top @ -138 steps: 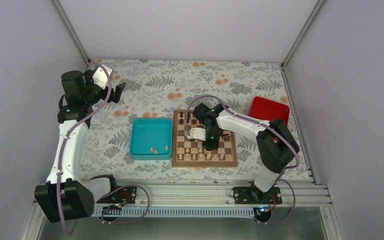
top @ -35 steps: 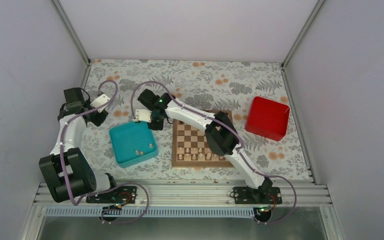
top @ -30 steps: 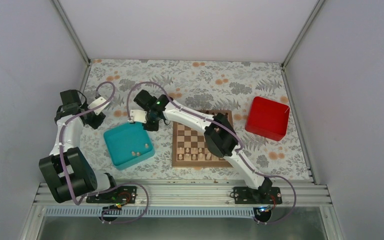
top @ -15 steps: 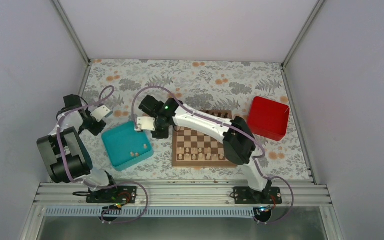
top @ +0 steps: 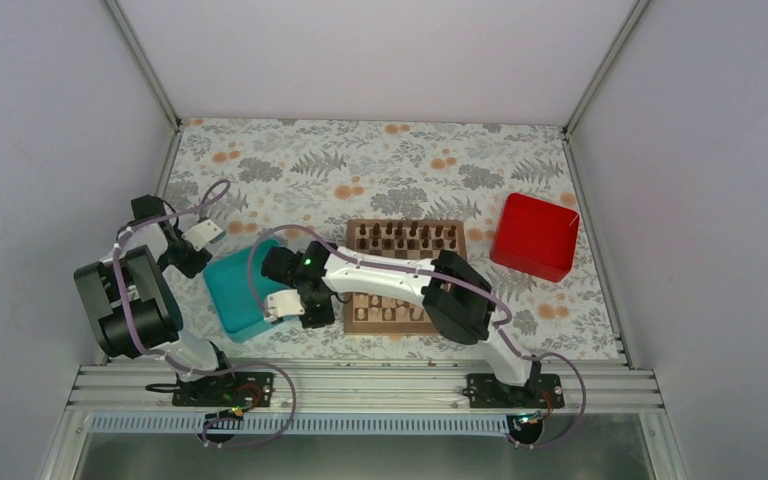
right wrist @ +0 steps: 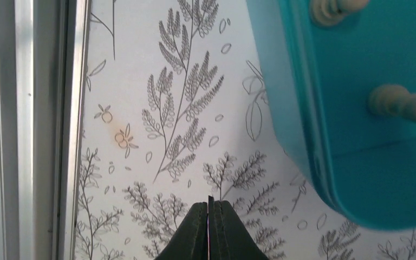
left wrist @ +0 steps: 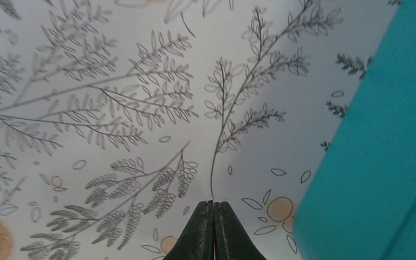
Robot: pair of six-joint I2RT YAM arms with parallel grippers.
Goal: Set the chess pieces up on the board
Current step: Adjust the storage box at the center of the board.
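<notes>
The board (top: 353, 228) lies at mid table, with dark pieces along its far row. A few pale chess pieces (top: 390, 313) show on its near rows, partly hidden under my right arm. Two more pale chess pieces (right wrist: 400, 103) lie in the teal tray (right wrist: 357, 162). My right gripper (top: 312, 318) (right wrist: 210, 203) is shut and empty, low over the cloth beside the teal tray's (top: 240, 295) near right corner. My left gripper (top: 196, 266) (left wrist: 213, 204) is also shut and empty, just off the left side of the tray (left wrist: 379, 162).
A red box (top: 535, 236) stands right of the board. The metal rail (right wrist: 32, 130) of the near table edge runs close to my right gripper. My right arm stretches across the board's near half. Flowered cloth covers the table.
My right arm has swung from the tray's far side round to its near right corner. The left arm has folded back a little. The tray has slid slightly left.
</notes>
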